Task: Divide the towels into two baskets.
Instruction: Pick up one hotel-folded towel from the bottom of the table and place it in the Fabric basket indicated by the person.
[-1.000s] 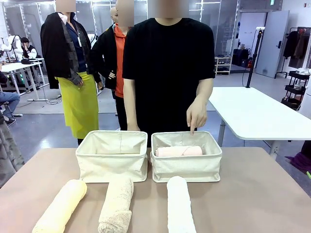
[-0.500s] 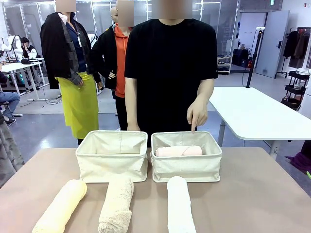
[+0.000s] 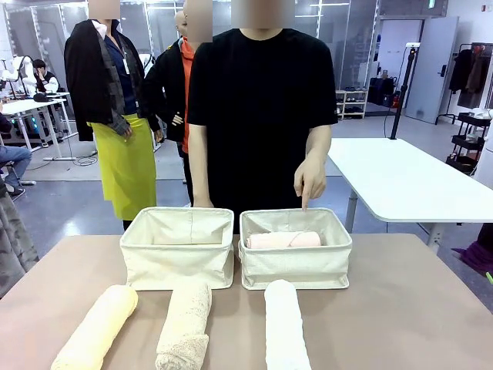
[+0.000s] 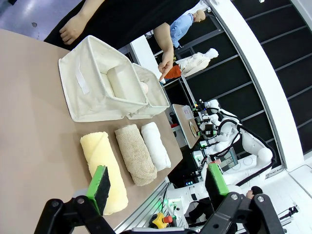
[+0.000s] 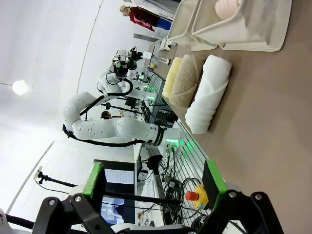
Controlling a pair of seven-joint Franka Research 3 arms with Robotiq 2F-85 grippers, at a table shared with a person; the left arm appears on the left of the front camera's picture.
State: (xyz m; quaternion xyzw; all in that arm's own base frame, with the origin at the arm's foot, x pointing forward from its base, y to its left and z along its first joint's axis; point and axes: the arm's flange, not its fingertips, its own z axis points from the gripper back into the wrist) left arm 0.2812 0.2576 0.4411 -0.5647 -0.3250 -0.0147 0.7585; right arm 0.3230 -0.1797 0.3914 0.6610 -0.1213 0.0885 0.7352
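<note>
Two cream baskets stand side by side mid-table: the left basket [image 3: 177, 266] and the right basket [image 3: 296, 267]. A pink towel [image 3: 283, 240] lies in the right one. In front of them lie a yellow towel [image 3: 96, 327], a beige towel [image 3: 185, 317] and a white towel [image 3: 285, 327]. A person's hand [image 3: 310, 181] points a finger down at the right basket's far rim. My left gripper [image 4: 158, 187] is open, held high and pointing nearly level, with nothing between its jaws. My right gripper [image 5: 152, 183] is open too, some way from the white towel [image 5: 209, 92].
The person in black stands at the table's far edge behind the baskets. Other people stand farther back, and a white table [image 3: 400, 181] is at the back right. Bare tabletop [image 3: 408, 308] lies right of the white towel.
The person's body has shifted slightly to the left; the pointing hand stays over the right basket. Towels and baskets have not moved.
</note>
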